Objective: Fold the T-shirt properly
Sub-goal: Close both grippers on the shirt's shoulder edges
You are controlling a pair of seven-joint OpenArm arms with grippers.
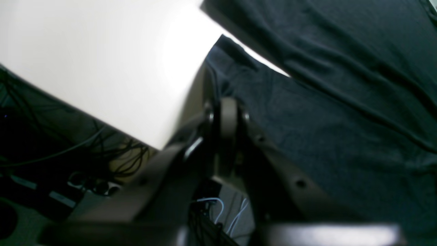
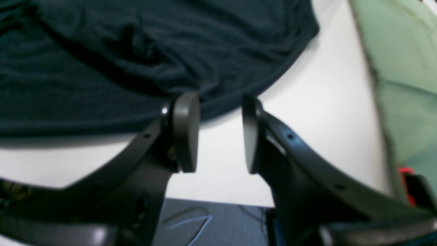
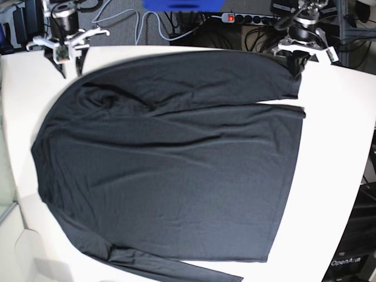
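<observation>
The black long-sleeved T-shirt lies spread flat over most of the white table. One sleeve is folded across its far side and the other lies along its near edge. My left gripper is at the far right end of the folded sleeve. In the left wrist view it is shut, with the shirt's edge running up into the tips. My right gripper is at the far left. In the right wrist view it is open and empty over bare table, just off the shirt's curved edge.
A power strip and cables lie behind the table's far edge. A green surface lies beyond the table's edge in the right wrist view. Dark equipment marked OpenArm stands at the near right corner.
</observation>
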